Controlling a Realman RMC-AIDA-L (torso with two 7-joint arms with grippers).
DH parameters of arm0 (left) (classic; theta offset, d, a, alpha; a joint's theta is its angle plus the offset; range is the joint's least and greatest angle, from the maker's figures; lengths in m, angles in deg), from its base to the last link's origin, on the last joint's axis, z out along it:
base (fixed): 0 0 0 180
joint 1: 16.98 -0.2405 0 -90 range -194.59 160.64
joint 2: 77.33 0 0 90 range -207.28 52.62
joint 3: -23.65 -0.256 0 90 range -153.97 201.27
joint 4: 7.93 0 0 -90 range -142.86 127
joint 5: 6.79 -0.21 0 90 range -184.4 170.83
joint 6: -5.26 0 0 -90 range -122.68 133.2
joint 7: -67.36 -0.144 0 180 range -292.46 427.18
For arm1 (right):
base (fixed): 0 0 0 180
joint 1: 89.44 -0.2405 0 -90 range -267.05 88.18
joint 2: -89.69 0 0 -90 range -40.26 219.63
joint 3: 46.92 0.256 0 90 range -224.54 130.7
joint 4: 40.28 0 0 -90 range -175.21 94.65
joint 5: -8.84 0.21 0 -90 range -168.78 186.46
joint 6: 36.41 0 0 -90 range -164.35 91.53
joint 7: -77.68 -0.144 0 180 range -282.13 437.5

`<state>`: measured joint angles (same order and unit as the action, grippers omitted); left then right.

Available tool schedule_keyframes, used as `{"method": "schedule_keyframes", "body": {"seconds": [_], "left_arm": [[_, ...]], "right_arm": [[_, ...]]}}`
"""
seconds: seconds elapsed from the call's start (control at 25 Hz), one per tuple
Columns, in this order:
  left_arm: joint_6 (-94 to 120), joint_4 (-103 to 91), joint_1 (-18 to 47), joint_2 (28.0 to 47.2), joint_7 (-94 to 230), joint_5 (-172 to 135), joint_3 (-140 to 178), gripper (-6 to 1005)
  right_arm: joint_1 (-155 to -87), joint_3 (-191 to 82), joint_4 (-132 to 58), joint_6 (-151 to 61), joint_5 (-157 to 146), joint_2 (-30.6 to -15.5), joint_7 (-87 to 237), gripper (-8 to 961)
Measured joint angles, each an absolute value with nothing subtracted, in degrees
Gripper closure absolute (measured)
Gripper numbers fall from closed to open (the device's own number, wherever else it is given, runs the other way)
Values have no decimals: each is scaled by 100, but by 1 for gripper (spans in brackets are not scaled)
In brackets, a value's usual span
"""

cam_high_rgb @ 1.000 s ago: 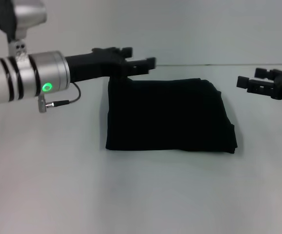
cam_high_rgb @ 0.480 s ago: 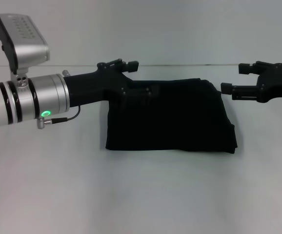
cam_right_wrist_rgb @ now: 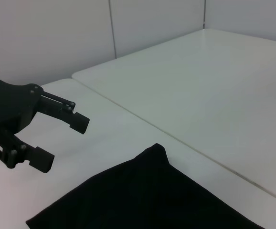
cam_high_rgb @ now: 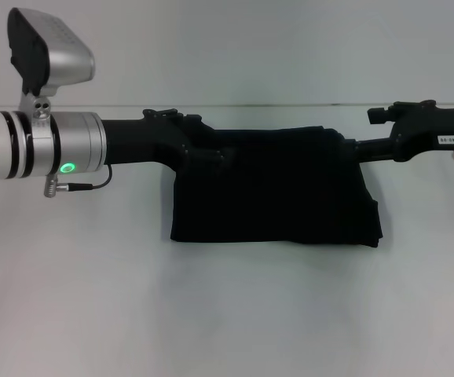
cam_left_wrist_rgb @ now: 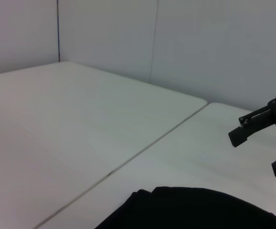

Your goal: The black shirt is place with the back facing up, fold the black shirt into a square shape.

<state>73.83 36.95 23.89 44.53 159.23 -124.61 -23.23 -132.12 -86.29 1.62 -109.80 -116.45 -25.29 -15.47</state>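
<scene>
Your black shirt [cam_high_rgb: 272, 188] lies folded into a compact, roughly rectangular block in the middle of the white tabletop [cam_high_rgb: 227, 314], its far edge close to the seam that runs across the table's far side. The near edge is straight, while the right edge shows stacked layers and slopes outward toward the near right corner of the block. Your left gripper [cam_right_wrist_rgb: 57, 136] reaches in from the left side and hangs over the shirt's far left corner; in the right wrist view its two fingers [cam_right_wrist_rgb: 76, 121] stand clearly apart with nothing between them, and white tabletop shows in the gap. Your right gripper [cam_left_wrist_rgb: 262, 145] comes in from the right side, level with the shirt's far right corner; the left wrist view shows its fingertips [cam_left_wrist_rgb: 238, 136] spread apart, also empty and lifted above the table just beyond the cloth. From the head view you cannot tell whether either gripper touches the fabric. No lettering is visible on the upward-facing side of the shirt.
</scene>
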Motion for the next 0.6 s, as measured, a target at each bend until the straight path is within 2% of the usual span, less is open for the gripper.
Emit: {"method": "schedule_keyframes", "body": {"seconds": [0.6], "left_arm": [[7292, 3665, 2379, 4458, 15948, -12568, -2350, 87]], "right_arm": [[-13233, -8736, 143, -10824, -11676, -2593, -1566, 26]]}}
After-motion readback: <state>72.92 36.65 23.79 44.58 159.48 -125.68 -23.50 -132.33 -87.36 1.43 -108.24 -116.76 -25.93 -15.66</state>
